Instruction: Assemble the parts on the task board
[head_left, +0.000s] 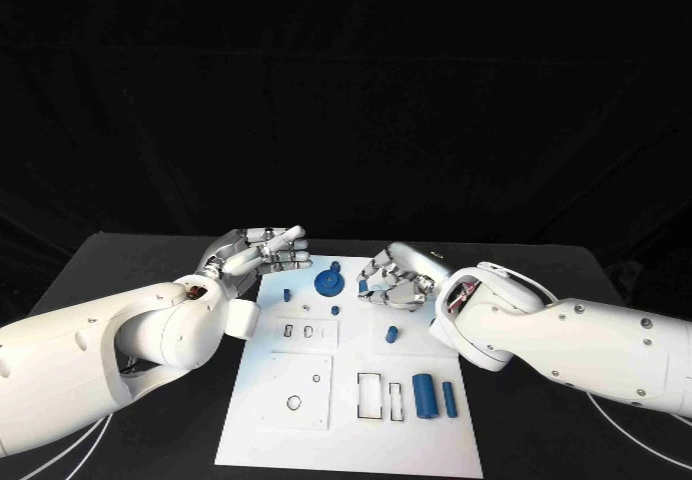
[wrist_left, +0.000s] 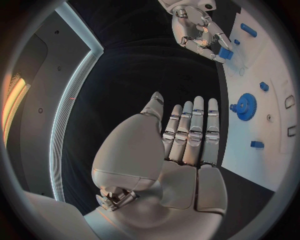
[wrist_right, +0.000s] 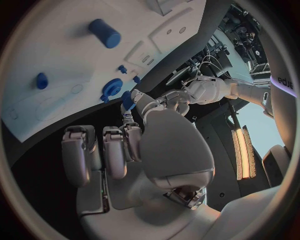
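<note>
- Across the middle of the head view, from centre down to the lower edge, lies the white task board (head_left: 274, 420) on the black table (head_left: 116, 260), with rectangular and round recesses cut into it.
- At the left, the left hand (head_left: 260, 252) hovers beside the board's upper left corner, fingers stretched straight and side by side, holding nothing; its wrist view shows the flat palm (wrist_left: 181, 150) well clear of the board.
- At centre right, the right hand (head_left: 397, 280) is curled over the board's upper right edge and pinches a small blue part (wrist_left: 225, 53) between thumb and fingertips.
- In the lower right of the board lie a blue cylinder (head_left: 426, 395) and a thinner blue pin (head_left: 449, 398) just beside it.
- Near the board's top stands the blue gear (head_left: 329, 284), with small blue pegs (head_left: 289, 295) near it and a blue piece (head_left: 391, 336) below the right hand.
- Risk, as I judge it: the pinched part is small and mostly hidden by the fingers, so a tilted approach could jam it at a recess rim or let it slip and roll off the near edge.
- The curled fingers sit close to the gear; a careless sweep could knock it.
</note>
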